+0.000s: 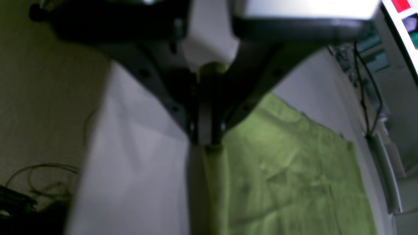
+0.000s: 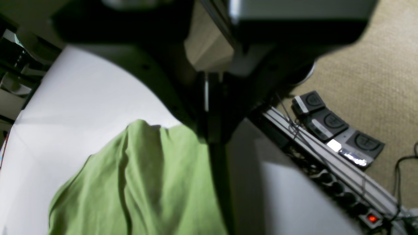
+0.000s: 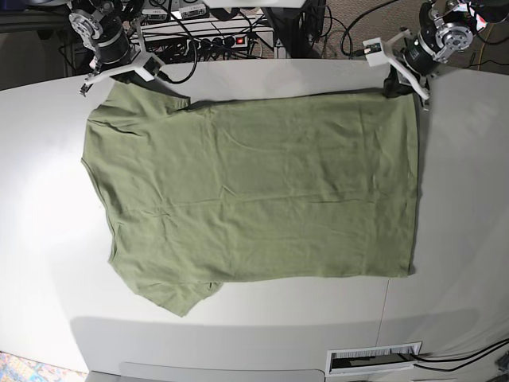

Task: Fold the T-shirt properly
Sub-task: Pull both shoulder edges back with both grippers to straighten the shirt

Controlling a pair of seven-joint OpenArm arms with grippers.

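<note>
On white table (image 3: 461, 199), wrinkly green T-shirt (image 3: 254, 199), corners pinched by left gripper (image 3: 395, 82), right gripper (image 3: 139, 68).

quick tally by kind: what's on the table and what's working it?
T-shirt: 1, green, far edge held up off the white table, the rest lying on it
Grippers: 2, left gripper and right gripper, each at a far corner of the shirt
Table: 1
Total: 4
</note>
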